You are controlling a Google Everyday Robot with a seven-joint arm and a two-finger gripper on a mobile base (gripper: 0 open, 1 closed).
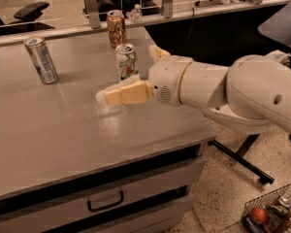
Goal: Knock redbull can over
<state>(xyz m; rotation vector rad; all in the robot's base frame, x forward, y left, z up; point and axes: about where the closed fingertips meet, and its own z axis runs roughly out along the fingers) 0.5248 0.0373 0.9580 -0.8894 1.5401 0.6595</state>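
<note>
The redbull can [41, 59] is slim, silver and blue, and stands upright at the far left of the grey table [63, 140]. My gripper [106, 96] reaches in from the right over the middle of the table, its cream-coloured fingers [126, 92] pointing left. It is well to the right of the redbull can and apart from it. It sits just in front of the wider white can [126, 61] with green and orange marks. It holds nothing that I can see.
An orange-brown patterned can [116, 28] stands at the table's back edge behind the white can. My big white arm [233, 93] spans the table's right side. A drawer handle [105, 202] is below the front edge. A wire basket [274, 212] with objects is on the floor at right.
</note>
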